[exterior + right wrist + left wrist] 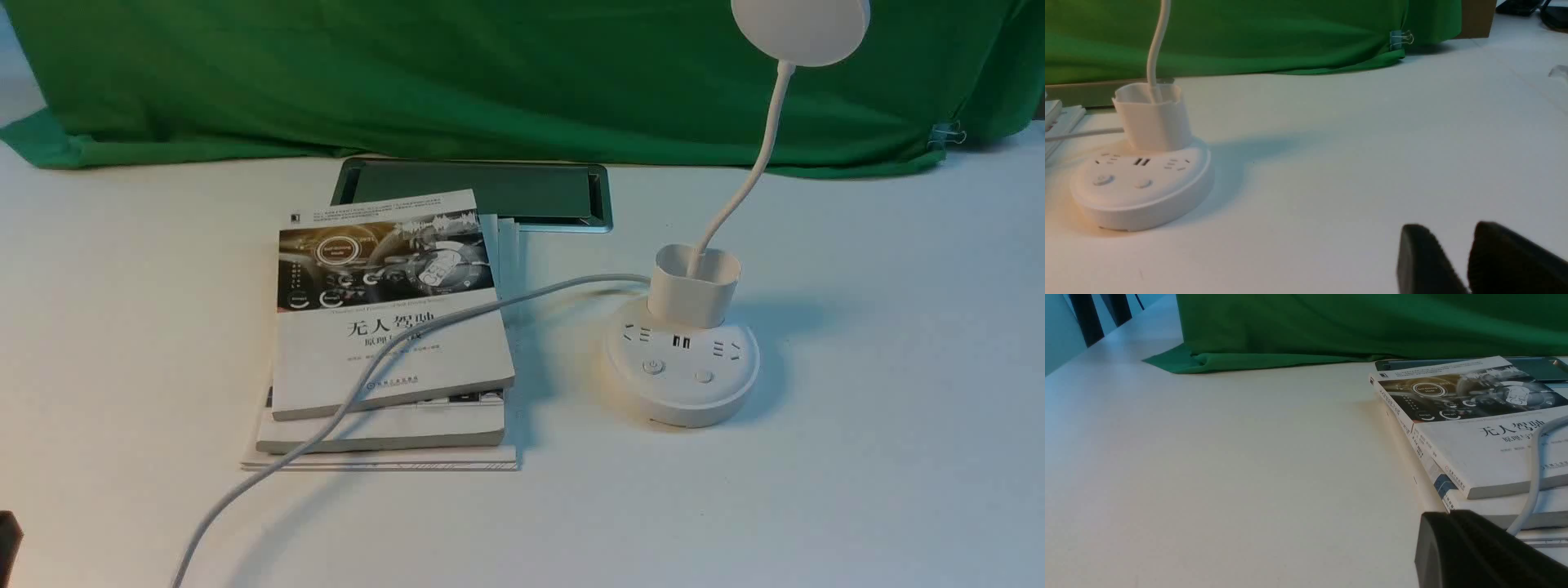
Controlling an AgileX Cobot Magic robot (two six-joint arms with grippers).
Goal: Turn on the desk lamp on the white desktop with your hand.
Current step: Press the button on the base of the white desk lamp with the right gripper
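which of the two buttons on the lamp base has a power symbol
The button nearer the books; it shows a power mark, while the other button looks plain.

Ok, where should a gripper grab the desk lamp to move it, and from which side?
Probably the upright cup holder, from the robot's right: the puck base looks too wide, the neck thin, and the cable and books crowd its left.

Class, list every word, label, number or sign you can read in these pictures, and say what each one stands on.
"无人驾驶": title on the top book, crossed by the cable.
"原理": start of the subtitle beneath; the cable hides the rest.
Power symbol: on the left button of the desk lamp.
Too small or blurred: the cover's dial labels, English line, author and publisher lines, spine print.
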